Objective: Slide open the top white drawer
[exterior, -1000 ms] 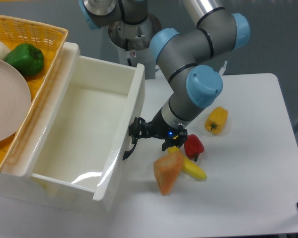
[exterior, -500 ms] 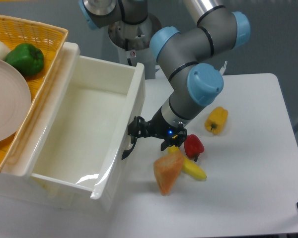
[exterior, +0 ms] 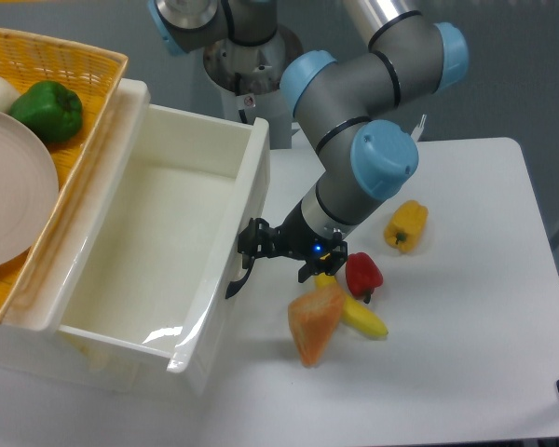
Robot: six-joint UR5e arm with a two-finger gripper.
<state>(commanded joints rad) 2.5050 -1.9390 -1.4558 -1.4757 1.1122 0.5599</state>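
The top white drawer [exterior: 149, 242] stands pulled out of the cabinet, a deep glossy cream box with nothing visible inside. Its curved black handle [exterior: 237, 279] sticks out of the front panel on the right side. My gripper [exterior: 252, 244] reaches in from the right and is open at that handle near its upper end. The arm's grey and blue joints rise behind it toward the top of the view.
A yellow wicker basket [exterior: 84, 88] on the cabinet top holds a plate [exterior: 9, 196] and a green pepper [exterior: 47, 110]. On the table by the gripper lie an orange wedge [exterior: 315, 321], a red pepper [exterior: 363, 274], a banana [exterior: 363, 319] and a yellow pepper [exterior: 406, 225].
The drawer front and handle have shifted slightly left and a touch up, with my gripper following, open at the handle. The objects on the table have not moved.
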